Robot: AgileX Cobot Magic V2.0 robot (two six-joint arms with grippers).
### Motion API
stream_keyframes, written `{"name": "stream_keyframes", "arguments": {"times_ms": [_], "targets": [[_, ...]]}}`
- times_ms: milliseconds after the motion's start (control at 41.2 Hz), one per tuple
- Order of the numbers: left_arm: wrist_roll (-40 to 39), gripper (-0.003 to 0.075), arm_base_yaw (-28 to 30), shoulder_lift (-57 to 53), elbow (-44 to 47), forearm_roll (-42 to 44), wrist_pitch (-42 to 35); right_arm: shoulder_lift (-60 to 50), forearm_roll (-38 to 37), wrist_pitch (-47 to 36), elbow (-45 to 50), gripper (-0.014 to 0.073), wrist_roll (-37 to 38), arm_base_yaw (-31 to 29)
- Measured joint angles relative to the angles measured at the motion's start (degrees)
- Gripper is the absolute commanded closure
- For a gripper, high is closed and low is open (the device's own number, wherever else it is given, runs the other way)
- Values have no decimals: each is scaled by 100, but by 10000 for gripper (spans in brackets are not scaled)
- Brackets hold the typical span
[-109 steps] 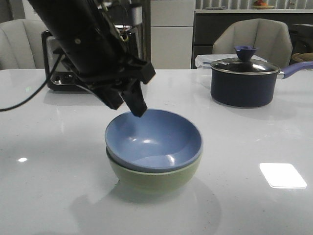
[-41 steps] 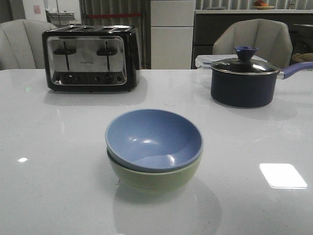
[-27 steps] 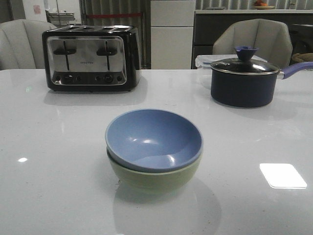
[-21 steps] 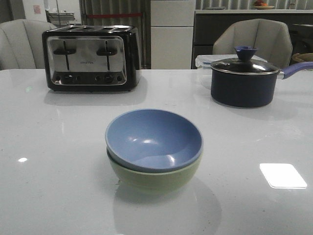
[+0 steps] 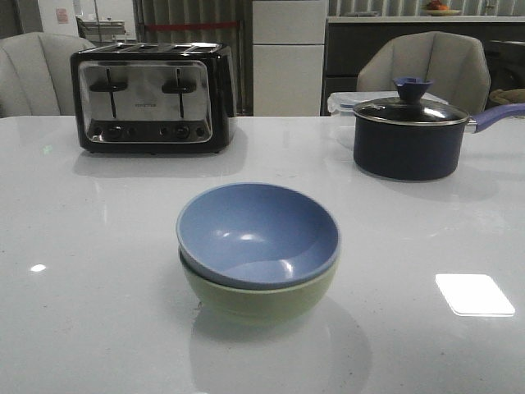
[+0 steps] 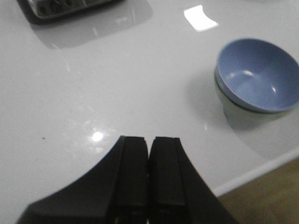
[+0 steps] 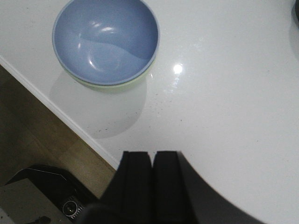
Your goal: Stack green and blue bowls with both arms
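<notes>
The dusty blue bowl (image 5: 257,231) sits nested inside the pale green bowl (image 5: 261,297) near the middle of the white table. The stack also shows in the left wrist view, blue bowl (image 6: 258,74) over green bowl (image 6: 231,107), and in the right wrist view, blue bowl (image 7: 105,38) over green bowl (image 7: 122,84). My left gripper (image 6: 148,140) is shut and empty, well away from the bowls, above the table near its front edge. My right gripper (image 7: 152,154) is shut and empty, above the front edge. Neither arm shows in the front view.
A black and chrome toaster (image 5: 152,98) stands at the back left. A dark saucepan (image 5: 408,135) with a purple handle and lid knob stands at the back right. Chairs stand behind the table. The table's front edge (image 7: 60,112) lies close to the bowls.
The left arm, which hung over the bowls 2.6 s ago, has withdrawn out of the front view. Over the last second nothing in the front view has moved.
</notes>
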Motion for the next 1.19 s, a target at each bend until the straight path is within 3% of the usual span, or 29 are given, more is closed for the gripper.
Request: {"name": "stream_keyframes", "arguments": {"times_ms": [437,753,1190], "targets": [[455,620,1964,-2535,2764,-730,-2655,0,0,9,0,566,0,0],[455,620,2093,-2779,3434,-794,-3676,0,0,9,0,566,0,0],[455,620,2093,-2779,3434,-798,-3892,0,0,9,0,566,0,0]]}}
